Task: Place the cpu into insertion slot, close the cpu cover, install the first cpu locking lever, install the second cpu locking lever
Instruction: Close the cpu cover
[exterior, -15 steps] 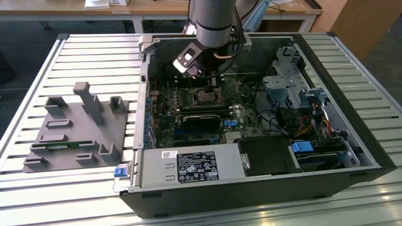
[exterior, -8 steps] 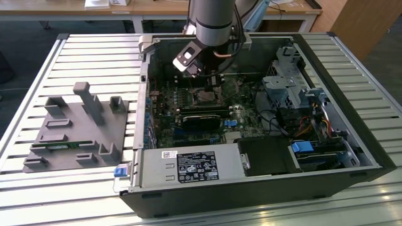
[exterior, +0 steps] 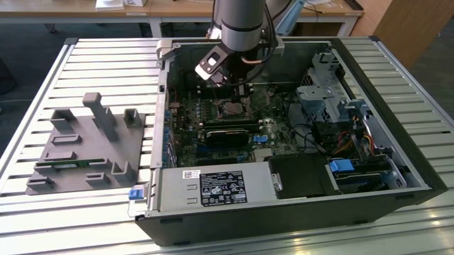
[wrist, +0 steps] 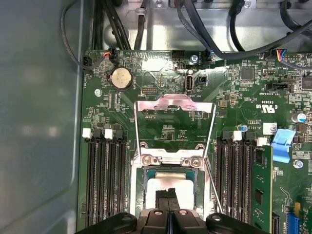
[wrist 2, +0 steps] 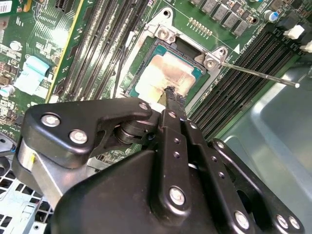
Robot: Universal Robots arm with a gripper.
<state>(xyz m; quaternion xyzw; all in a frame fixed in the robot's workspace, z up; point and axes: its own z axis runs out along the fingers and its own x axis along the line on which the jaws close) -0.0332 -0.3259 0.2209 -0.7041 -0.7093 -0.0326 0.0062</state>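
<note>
Gripper (wrist 2: pixel 171 95), black metal, 2 fingers: your arm has it down inside the open black computer case (exterior: pixel 284 220), over the socket area of the green motherboard (wrist: pixel 161 68). Fingers are pressed flat together, no gap between the tips in both wrist views, nothing pinched between them. Tips sit right over the small flat square cpu with the dull silver-grey top (wrist 2: pixel 163 73); can't tell if they touch it or hover just above.

You'll see the cpu lying flat inside the small square insertion slot with the metal rim (wrist: pixel 137 187), its green edge showing around the metal top.

Thin silver-grey metal cpu cover frame with the square window (wrist: pixel 173 104) is flipped open. It stands back from the slot on its hinge end, and the board shows through the window. It isn't down on the chip.

Thin silver metal lever rod (wrist 2: pixel 258 74) sticks out from the slot corner, unlatched, angled over the long narrow black memory slots (wrist: pixel 239 180). More of those slots flank the other side of the socket.

Round silver coin battery (wrist: pixel 121 77) sits on the board beyond the open cover.

In the exterior view your case lies on its side on the slatted metal desk (exterior: pixel 106 58), and a grey plastic fixture block (exterior: pixel 85 149) sits on the desk at the exterior view's left, apart from the case.
</note>
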